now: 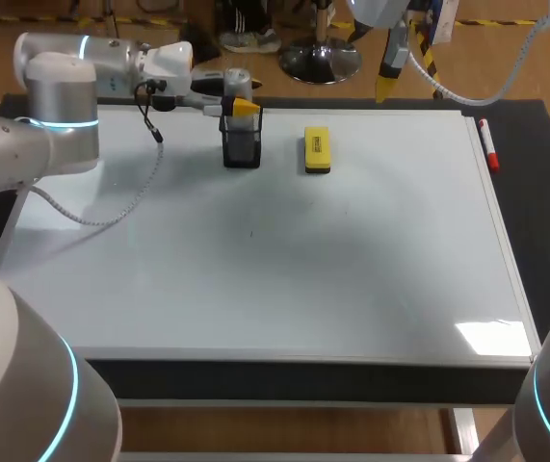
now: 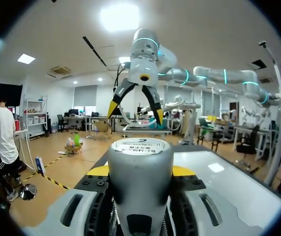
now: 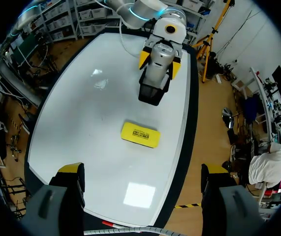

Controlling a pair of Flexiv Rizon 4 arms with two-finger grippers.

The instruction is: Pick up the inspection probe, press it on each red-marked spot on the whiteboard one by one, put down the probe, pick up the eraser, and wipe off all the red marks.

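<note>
Left pincer (image 1: 243,108) clamped on probe (image 2: 140,167), black holder (image 1: 242,146) just under it, so a skewed lift could topple the holder; right pincer (image 3: 141,170) wide.

The dark desk (image 1: 547,202) carries a whiteboard (image 1: 255,269) covering most of its top. On the board, upper centre of frame: black holder (image 1: 242,151) and yellow eraser (image 1: 317,151), near each other (not touching). A red marker (image 1: 487,144) lies at the board's right edge, upper right.

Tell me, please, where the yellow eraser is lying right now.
In the head view, the yellow eraser lies on the whiteboard near its far edge, just right of the black holder and apart from it.
</note>
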